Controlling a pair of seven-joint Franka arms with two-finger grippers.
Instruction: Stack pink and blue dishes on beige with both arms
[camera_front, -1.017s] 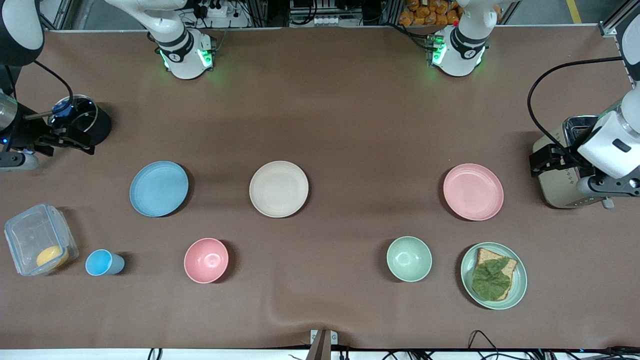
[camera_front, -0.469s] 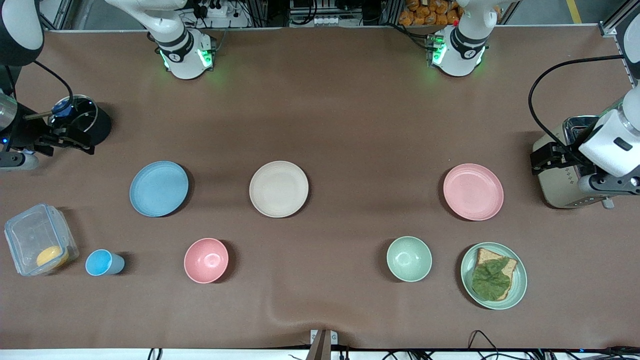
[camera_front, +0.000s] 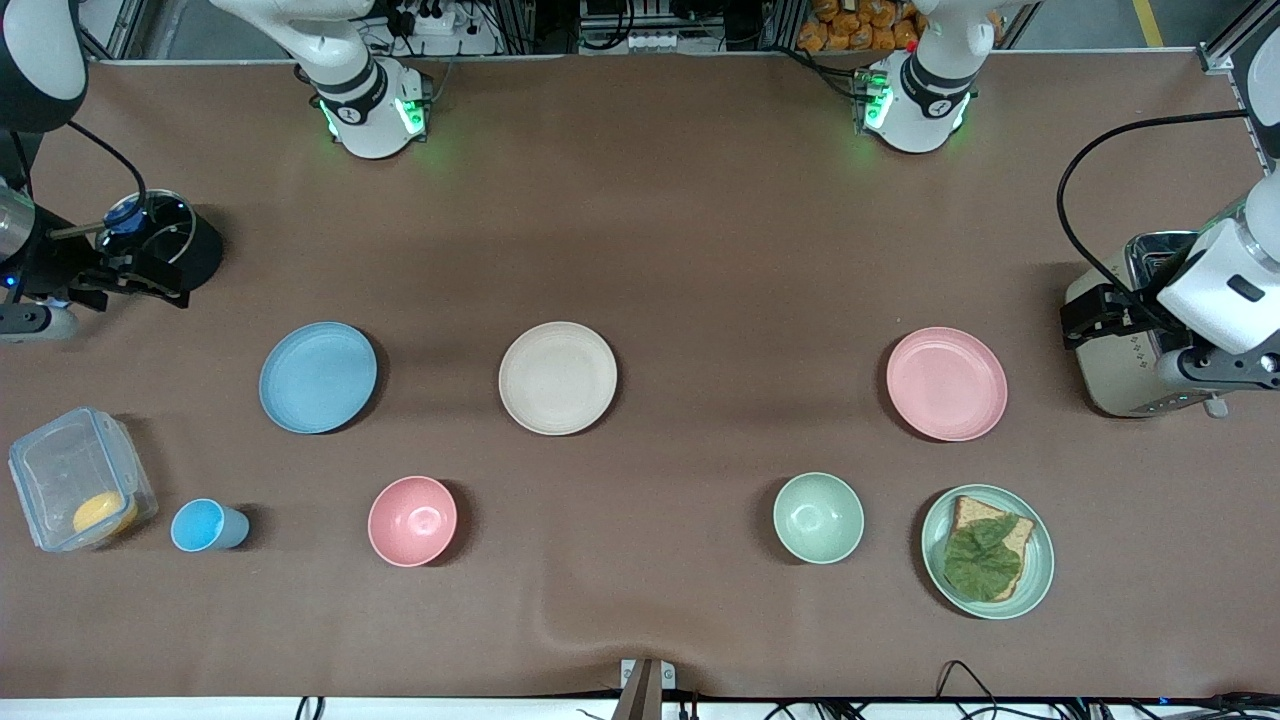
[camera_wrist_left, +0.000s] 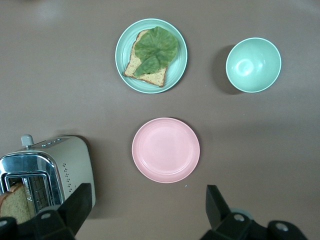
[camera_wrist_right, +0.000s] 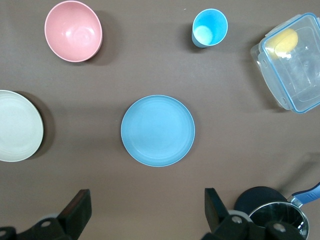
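The left gripper (camera_wrist_left: 145, 207) hung with fingers spread and empty above the table, over the toaster (camera_front: 1125, 340) at the left arm's end. The pink plate (camera_front: 946, 383) lay flat just beside the toaster. The right gripper (camera_wrist_right: 145, 210) was likewise spread and empty, over a black pot (camera_front: 170, 245) at the right arm's end. The blue plate (camera_front: 318, 377) lay flat near it. The beige plate (camera_front: 558, 377) sat between the blue and pink plates, well apart from both. All three plates were bare.
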